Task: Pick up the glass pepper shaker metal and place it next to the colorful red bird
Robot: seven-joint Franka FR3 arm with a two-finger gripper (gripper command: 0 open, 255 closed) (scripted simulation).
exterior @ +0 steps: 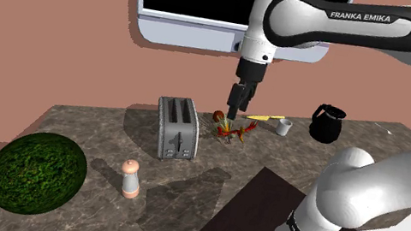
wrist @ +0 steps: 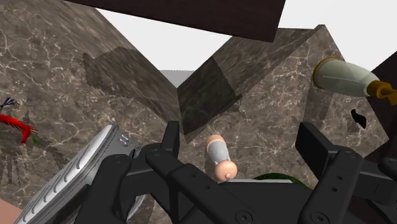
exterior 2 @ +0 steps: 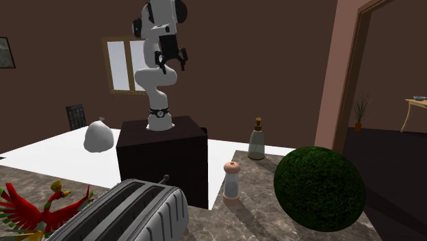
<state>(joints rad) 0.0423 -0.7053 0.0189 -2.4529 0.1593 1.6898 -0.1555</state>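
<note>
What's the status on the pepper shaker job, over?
End effector open, empty, well above counter. Pepper shaker upright, untouched. Toaster sits between it and red bird.

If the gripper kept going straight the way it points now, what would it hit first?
Probably the pepper shaker, seen far off between the fingers of the open gripper, or the marbled counter beside it; depth is unclear.

I take this for a home kitchen. The brown-veined stone surface (exterior: 88,129) carries a silver two-slot toaster (exterior: 175,128), a black coffee jug (exterior: 327,123), a small white mug (exterior: 284,126) and a pale pepper shaker with pinkish cap and base (exterior: 130,179). In the second exterior view I see a tan-framed window (exterior 2: 123,65) and a doorway (exterior 2: 340,75) with a potted plant (exterior 2: 359,113) and pale side table (exterior 2: 416,103) beyond.
</note>
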